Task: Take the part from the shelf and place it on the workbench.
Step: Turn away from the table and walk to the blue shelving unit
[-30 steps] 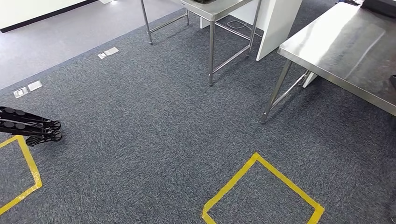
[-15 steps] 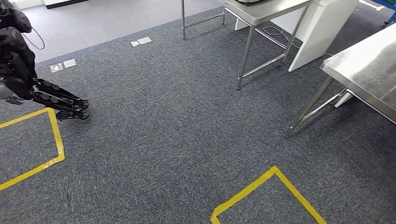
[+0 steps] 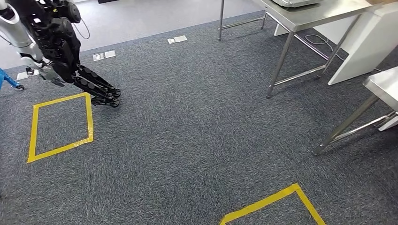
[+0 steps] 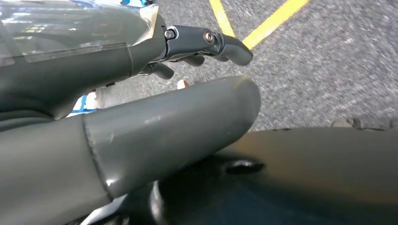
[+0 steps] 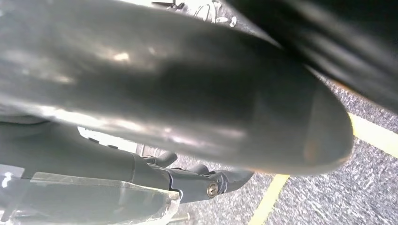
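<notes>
Another robot stands at the upper left of the head view, on the carpet by a yellow tape square (image 3: 61, 122). The left wrist view shows my left hand (image 4: 178, 93) with its thick grey thumb and dark fingers (image 4: 211, 42) apart, nothing between them. In the right wrist view my right hand (image 5: 197, 140) also has thumb and fingers (image 5: 211, 185) apart and bare. No part is in sight.
A steel table (image 3: 319, 14) stands at the upper right, with a white panel (image 3: 366, 51) beside it. The corner of another steel table (image 3: 385, 82) juts in at the right edge. Grey-blue carpet carries a second yellow tape corner (image 3: 277, 201) and floor sockets (image 3: 177, 40).
The whole picture has shifted to the right, so the camera has turned left. The other robot has come further into the head view. Neither hand has picked anything up.
</notes>
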Available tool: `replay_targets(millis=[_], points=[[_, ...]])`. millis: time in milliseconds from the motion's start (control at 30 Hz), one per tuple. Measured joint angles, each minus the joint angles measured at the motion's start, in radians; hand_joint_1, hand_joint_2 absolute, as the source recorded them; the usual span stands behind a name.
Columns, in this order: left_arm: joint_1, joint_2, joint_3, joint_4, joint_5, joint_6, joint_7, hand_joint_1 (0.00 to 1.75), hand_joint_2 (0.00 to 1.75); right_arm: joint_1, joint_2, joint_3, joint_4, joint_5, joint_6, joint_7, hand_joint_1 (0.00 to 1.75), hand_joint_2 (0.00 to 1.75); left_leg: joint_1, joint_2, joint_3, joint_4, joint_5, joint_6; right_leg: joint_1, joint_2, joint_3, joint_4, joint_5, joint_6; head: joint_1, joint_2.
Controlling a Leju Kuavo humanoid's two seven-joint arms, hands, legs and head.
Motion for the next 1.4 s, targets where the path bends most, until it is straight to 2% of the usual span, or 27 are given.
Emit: replay_targets(millis=[33, 100, 167, 267, 333, 400, 467, 500, 533, 567, 633, 700, 767, 800, 833, 900, 967, 1000, 1033, 1067, 1100, 1167, 1200, 1267, 1300, 1333, 1400], points=[[0.0, 0.001, -0.003, 0.0, -0.006, 0.002, 0.009, 0.0, 0.0, 0.0, 0.002, -0.002, 0.0, -0.006, 0.0, 0.005, 0.0, 0.0, 0.0, 0.006, 0.021, -0.037, 0.025, 0.001, 0.0, -0.013, 0.001, 0.0, -0.002, -0.001, 0.0, 0.0], [0.001, 0.006, -0.006, -0.001, -0.008, -0.017, 0.007, 0.0, 0.0, -0.001, 0.007, -0.009, -0.001, -0.018, -0.003, 0.017, 0.0, 0.0, -0.003, 0.045, 0.098, -0.172, 0.081, 0.005, 0.005, -0.032, 0.008, 0.001, -0.008, 0.001, -0.001, 0.0], [0.003, 0.012, -0.008, -0.002, -0.004, -0.055, -0.018, 0.0, 0.0, -0.002, 0.013, -0.018, -0.001, -0.027, -0.011, 0.024, 0.0, 0.0, -0.01, 0.07, 0.142, -0.253, 0.101, 0.016, 0.012, -0.046, 0.012, 0.001, -0.014, 0.009, 0.0, 0.0], [0.009, 0.022, -0.012, -0.004, -0.011, -0.111, -0.071, 0.0, 0.0, -0.005, 0.019, -0.03, -0.003, -0.037, -0.035, 0.029, 0.0, 0.0, -0.013, 0.041, 0.141, -0.267, 0.103, 0.035, 0.012, -0.066, 0.02, 0.001, -0.022, 0.021, 0.004, 0.0], [0.012, 0.028, -0.017, -0.004, -0.027, -0.124, -0.099, 0.0, 0.0, -0.007, 0.028, -0.041, -0.005, -0.048, -0.056, 0.026, 0.0, 0.0, -0.007, 0.022, 0.144, -0.277, 0.112, 0.049, 0.009, -0.032, 0.007, 0.044, -0.05, 0.024, 0.007, 0.0], [0.014, 0.032, -0.026, -0.004, -0.044, -0.114, -0.124, 0.0, 0.0, -0.008, 0.036, -0.054, -0.005, -0.057, -0.075, 0.017, 0.0, 0.0, -0.006, 0.001, 0.144, -0.28, 0.116, 0.057, 0.008, 0.021, -0.048, 0.165, -0.105, 0.018, 0.012, 0.0], [0.016, 0.033, -0.038, -0.004, -0.056, -0.097, -0.143, 0.0, 0.0, -0.012, 0.04, -0.067, -0.006, -0.063, -0.084, 0.009, 0.0, 0.0, -0.008, -0.027, 0.144, -0.279, 0.116, 0.059, 0.009, 0.038, -0.102, 0.281, -0.142, 0.018, 0.014, 0.0], [0.017, 0.033, -0.043, -0.004, -0.06, -0.091, -0.149, 0.0, 0.0, -0.014, 0.041, -0.073, -0.006, -0.067, -0.085, 0.007, 0.0, 0.0, -0.008, -0.041, 0.145, -0.279, 0.116, 0.059, 0.009, 0.039, -0.108, 0.291, -0.136, 0.024, 0.014, 0.0], [0.018, 0.034, -0.047, -0.004, -0.062, -0.088, -0.152, 0.0, 0.0, -0.015, 0.042, -0.079, -0.006, -0.071, -0.085, 0.007, 0.0, 0.0, -0.008, -0.057, 0.148, -0.279, 0.116, 0.058, 0.008, 0.042, -0.096, 0.261, -0.115, 0.031, 0.015, 0.0], [0.018, 0.034, -0.05, -0.004, -0.064, -0.085, -0.153, 0.0, 0.0, -0.014, 0.044, -0.085, -0.006, -0.075, -0.085, 0.008, 0.0, 0.0, -0.008, -0.071, 0.15, -0.278, 0.116, 0.058, 0.006, 0.051, -0.071, 0.2, -0.082, 0.04, 0.015, 0.0], [0.017, 0.033, -0.057, -0.003, -0.065, -0.084, -0.154, 0.0, 0.0, -0.01, 0.048, -0.094, -0.005, -0.081, -0.085, 0.008, 0.0, 0.0, -0.009, -0.097, 0.148, -0.275, 0.116, 0.052, -0.001, 0.098, -0.026, 0.069, -0.024, 0.047, 0.017, 0.0], [0.017, 0.033, -0.062, -0.003, -0.065, -0.082, -0.153, 0.0, 0.0, -0.007, 0.052, -0.102, -0.005, -0.085, -0.085, 0.007, 0.0, 0.0, -0.011, -0.117, 0.139, -0.272, 0.117, 0.042, -0.002, 0.128, -0.012, 0.014, -0.002, 0.038, 0.016, 0.0], [0.018, 0.033, -0.063, -0.001, -0.061, -0.075, -0.139, 0.0, 0.0, -0.008, 0.055, -0.107, -0.006, -0.087, -0.084, 0.007, 0.0, 0.0, -0.008, -0.129, 0.132, -0.271, 0.12, 0.031, 0.0, 0.109, -0.008, 0.01, 0.004, 0.023, 0.014, 0.0], [0.018, 0.033, -0.063, 0.0, -0.055, -0.069, -0.124, 0.0, 0.0, -0.008, 0.056, -0.11, -0.006, -0.087, -0.083, 0.007, 0.0, 0.0, -0.008, -0.115, 0.127, -0.262, 0.115, 0.026, 0.0, 0.097, -0.005, 0.008, 0.006, 0.016, 0.013, 0.0], [0.017, 0.032, -0.063, 0.001, -0.047, -0.062, -0.107, 0.0, 0.0, -0.007, 0.058, -0.113, -0.006, -0.087, -0.082, 0.008, 0.0, 0.0, -0.008, -0.089, 0.115, -0.238, 0.099, 0.021, -0.001, 0.084, -0.003, 0.006, 0.007, 0.01, 0.009, 0.0], [0.017, 0.031, -0.062, 0.001, -0.029, -0.05, -0.088, 0.0, 0.0, -0.004, 0.058, -0.117, -0.006, -0.082, -0.081, 0.008, 0.0, 0.0, -0.009, -0.025, 0.064, -0.131, 0.039, 0.013, 0.001, 0.056, -0.001, 0.004, 0.006, 0.001, 0.002, 0.0], [0.019, 0.032, -0.061, 0.001, -0.016, -0.045, -0.097, 0.0, 0.0, 0.0, 0.057, -0.118, -0.006, -0.068, -0.084, 0.006, 0.0, 0.0, -0.006, -0.002, -0.001, -0.003, -0.012, 0.007, 0.005, 0.025, -0.004, 0.004, 0.002, -0.004, -0.001, 0.0], [0.021, 0.032, -0.06, 0.001, -0.013, -0.045, -0.107, 0.0, 0.0, 0.001, 0.056, -0.118, -0.006, -0.059, -0.088, 0.004, 0.0, 0.0, -0.004, 0.001, -0.017, 0.025, -0.015, 0.005, 0.007, 0.01, -0.005, 0.004, 0.0, -0.007, -0.002, 0.0], [0.023, 0.032, -0.06, 0.001, -0.011, -0.045, -0.119, 0.0, 0.0, 0.002, 0.056, -0.118, -0.006, -0.053, -0.093, -0.001, 0.0, 0.0, -0.003, 0.004, -0.009, 0.011, 0.002, 0.005, 0.007, -0.004, -0.005, 0.004, -0.002, -0.009, -0.002, 0.0], [0.026, 0.033, -0.06, 0.001, -0.01, -0.045, -0.132, 0.0, 0.0, 0.003, 0.056, -0.118, -0.006, -0.048, -0.097, -0.006, 0.0, 0.0, -0.002, 0.012, 0.02, -0.043, 0.033, 0.005, 0.008, -0.017, -0.002, 0.004, -0.005, -0.01, -0.002, 0.0], [0.027, 0.032, -0.06, 0.001, -0.01, -0.044, -0.141, 0.0, 0.0, 0.003, 0.056, -0.118, -0.006, -0.044, -0.099, -0.01, 0.0, 0.0, -0.002, 0.032, 0.061, -0.117, 0.064, 0.006, 0.009, -0.027, 0.002, 0.004, -0.008, -0.009, -0.003, 0.0], [0.026, 0.031, -0.059, 0.002, -0.01, -0.035, -0.139, 0.0, 0.0, 0.005, 0.058, -0.118, -0.005, -0.039, -0.094, -0.01, 0.0, 0.0, -0.007, 0.066, 0.126, -0.232, 0.1, 0.015, 0.014, -0.043, 0.009, 0.005, -0.015, -0.001, -0.004, 0.0], [0.024, 0.029, -0.059, 0.002, -0.008, -0.027, -0.126, 0.0, 0.0, 0.005, 0.058, -0.118, -0.005, -0.036, -0.089, -0.005, 0.0, 0.0, -0.01, 0.073, 0.137, -0.254, 0.103, 0.021, 0.017, -0.051, 0.012, 0.005, -0.018, 0.004, -0.003, 0.0], [0.02, 0.022, -0.056, 0.004, -0.003, -0.013, -0.087, 0.0, 0.0, 0.002, 0.058, -0.118, -0.006, -0.032, -0.076, 0.005, 0.0, 0.0, -0.014, 0.051, 0.137, -0.262, 0.104, 0.034, 0.018, -0.07, 0.019, 0.002, -0.022, 0.013, 0.0, 0.0], [0.02, 0.018, -0.054, 0.005, 0.001, -0.009, -0.071, 0.0, 0.0, 0.0, 0.057, -0.118, -0.006, -0.031, -0.071, 0.008, 0.0, 0.0, -0.013, 0.04, 0.139, -0.267, 0.107, 0.04, 0.016, -0.066, 0.022, 0.005, -0.027, 0.017, 0.001, 0.0], [0.019, 0.014, -0.052, 0.006, 0.004, -0.007, -0.059, 0.0, 0.0, -0.001, 0.056, -0.118, -0.006, -0.031, -0.068, 0.009, 0.0, 0.0, -0.01, 0.03, 0.142, -0.273, 0.111, 0.047, 0.014, -0.05, 0.017, 0.022, -0.038, 0.021, 0.003, 0.0], [0.017, 0.011, -0.048, 0.006, 0.006, -0.009, -0.048, 0.0, 0.0, -0.004, 0.055, -0.118, -0.006, -0.034, -0.065, 0.007, 0.0, 0.0, -0.005, 0.009, 0.146, -0.281, 0.117, 0.056, 0.01, 0.001, -0.028, 0.121, -0.083, 0.02, 0.01, 0.0]])
